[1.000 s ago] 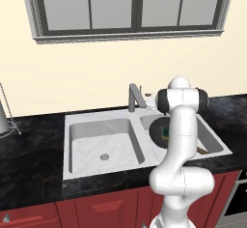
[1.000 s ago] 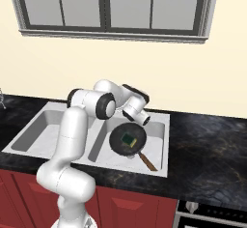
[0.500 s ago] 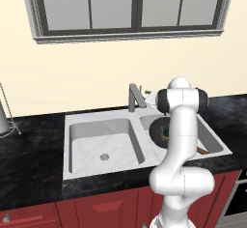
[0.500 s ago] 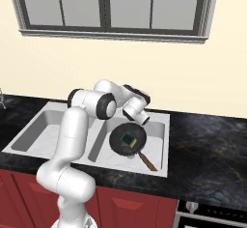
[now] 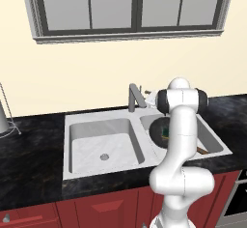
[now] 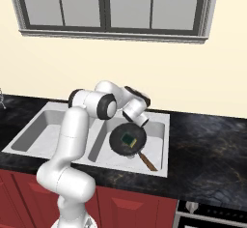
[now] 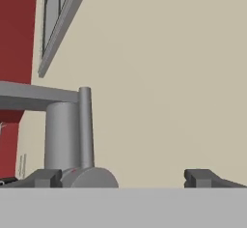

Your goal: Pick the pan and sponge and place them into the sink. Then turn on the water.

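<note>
Sink (image 5: 82,121): double basin, set in the black desk (image 5: 29,154) under the window (image 6: 111,9).
Pan (image 6: 126,139): in the right basin, handle toward the front rim.
Sponge (image 6: 127,139): lies in the pan, green side up.
Faucet (image 5: 135,96): behind the divider between the basins; no stream shows.
Tool (image 7: 124,178): fingers spread wide, empty, close to the faucet's grey base and upright lever (image 7: 85,125). Left fingertip (image 7: 46,178) is just beside the base; contact cannot be told.
</note>
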Motion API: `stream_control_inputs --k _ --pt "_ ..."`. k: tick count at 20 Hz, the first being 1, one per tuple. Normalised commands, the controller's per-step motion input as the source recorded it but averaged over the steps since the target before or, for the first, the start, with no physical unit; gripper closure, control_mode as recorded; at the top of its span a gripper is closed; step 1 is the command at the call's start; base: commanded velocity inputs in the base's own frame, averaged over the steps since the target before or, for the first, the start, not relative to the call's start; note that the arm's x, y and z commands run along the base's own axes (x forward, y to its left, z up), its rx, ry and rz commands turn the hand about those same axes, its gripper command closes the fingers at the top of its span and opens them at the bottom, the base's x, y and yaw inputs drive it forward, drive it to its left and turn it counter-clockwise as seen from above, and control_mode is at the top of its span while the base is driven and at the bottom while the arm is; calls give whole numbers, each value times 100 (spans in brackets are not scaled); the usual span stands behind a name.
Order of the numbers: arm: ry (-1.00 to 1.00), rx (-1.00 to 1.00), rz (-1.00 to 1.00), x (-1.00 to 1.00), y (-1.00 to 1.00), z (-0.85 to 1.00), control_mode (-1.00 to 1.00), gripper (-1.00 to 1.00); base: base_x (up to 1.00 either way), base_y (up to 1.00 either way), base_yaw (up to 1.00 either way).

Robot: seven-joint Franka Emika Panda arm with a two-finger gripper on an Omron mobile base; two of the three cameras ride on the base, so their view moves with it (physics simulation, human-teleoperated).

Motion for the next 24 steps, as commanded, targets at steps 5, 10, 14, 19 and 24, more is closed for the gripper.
stream_control_inputs --k 5,10,14,19,24 --pt "0 7 0 20 11 25 -100 -100 0 0 0" --pt "-1 4 -1 18 11 40 -100 -100 0 0 0" --pt "-2 0 -1 18 10 39 -100 -100 0 0 0" --pt "-3 0 -2 23 7 28 -100 -100 0 0 0" --pt "-2 0 -4 28 8 22 -100 -100 0 0 0"
